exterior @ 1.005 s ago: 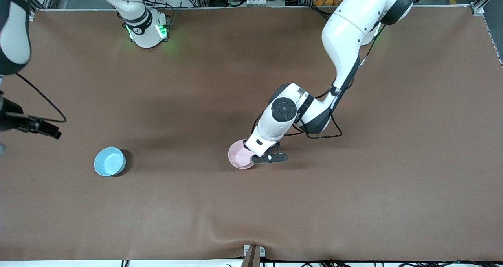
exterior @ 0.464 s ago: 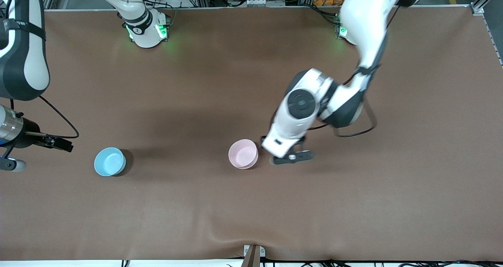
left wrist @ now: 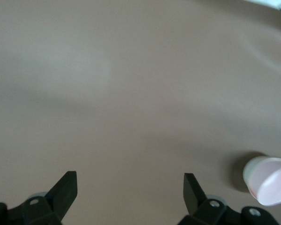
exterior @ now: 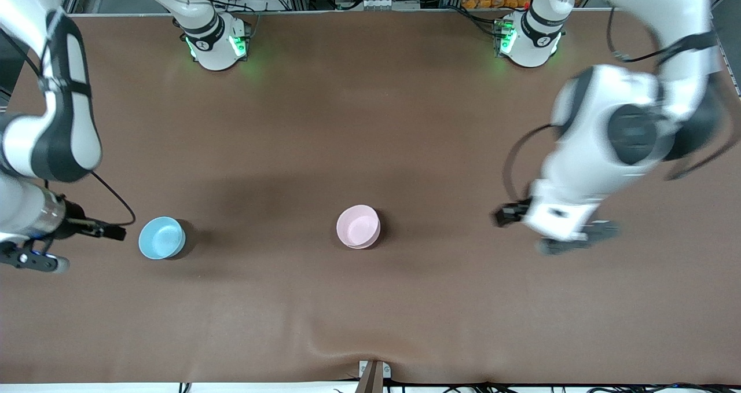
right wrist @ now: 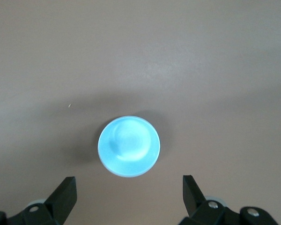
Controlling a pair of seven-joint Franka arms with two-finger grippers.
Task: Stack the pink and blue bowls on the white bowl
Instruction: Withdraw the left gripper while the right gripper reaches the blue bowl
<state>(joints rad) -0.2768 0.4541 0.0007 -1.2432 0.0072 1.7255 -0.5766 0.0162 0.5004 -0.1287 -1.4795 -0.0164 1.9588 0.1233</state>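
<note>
We see a brown table [exterior: 370, 121] with a pale pink bowl [exterior: 358, 226] upright near its middle; a white rim peeks beneath it, so it seems to sit on a white bowl [exterior: 363, 245]. A light blue bowl [exterior: 162, 238] stands alone toward the right arm's end. The left gripper [left wrist: 130, 197] hangs over bare table toward the left arm's end, fingers spread wide, empty. The right gripper [right wrist: 129, 194] hovers beside the blue bowl, fingers also spread apart.

We see a pale pink bowl [exterior: 358, 226] at centre frame, a sky-blue bowl [exterior: 162, 238] at lower left, both plain, on a brown table [exterior: 370, 121].
</note>
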